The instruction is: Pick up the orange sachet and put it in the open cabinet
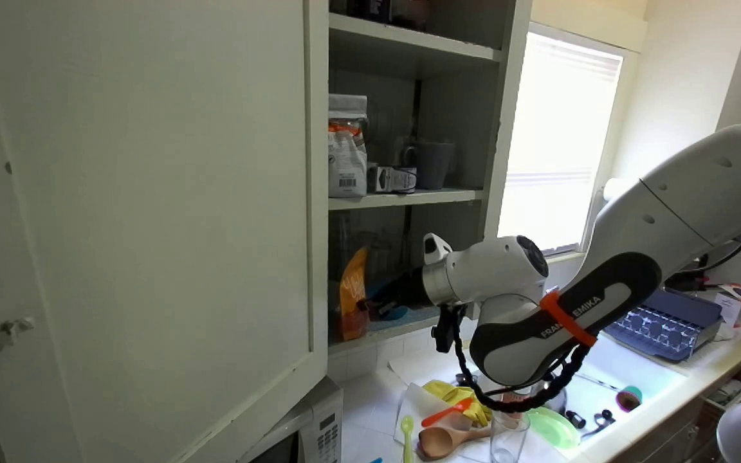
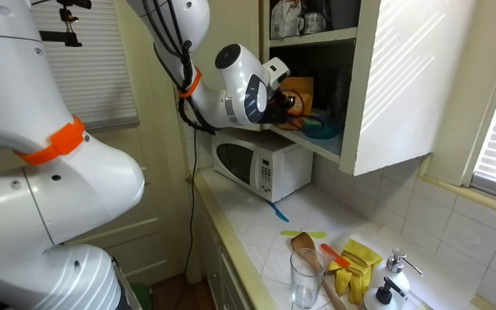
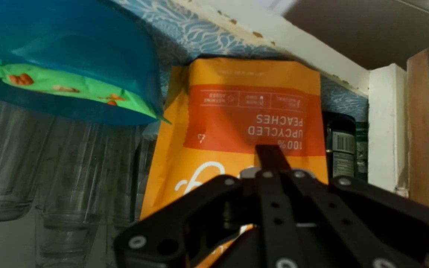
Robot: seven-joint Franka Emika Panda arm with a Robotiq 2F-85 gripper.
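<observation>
The orange sachet (image 1: 352,289) stands upright on the lowest shelf inside the open cabinet (image 1: 406,202). It also shows in an exterior view (image 2: 305,86), partly behind the gripper, and fills the middle of the wrist view (image 3: 237,126), where its print is upside down. The cabinet shows in an exterior view too (image 2: 362,94). My gripper (image 3: 269,152) is shut, with its fingertips together in front of the sachet's face and nothing seen between them. Its tips (image 1: 364,305) are at or very near the sachet; whether they touch I cannot tell.
A teal bowl (image 2: 320,129) holding a green packet (image 3: 65,85) sits beside the sachet. Clear glasses (image 3: 69,178) and a dark bottle (image 3: 343,149) flank it. The large cabinet door (image 1: 152,193) stands open. A microwave (image 2: 291,172) is below.
</observation>
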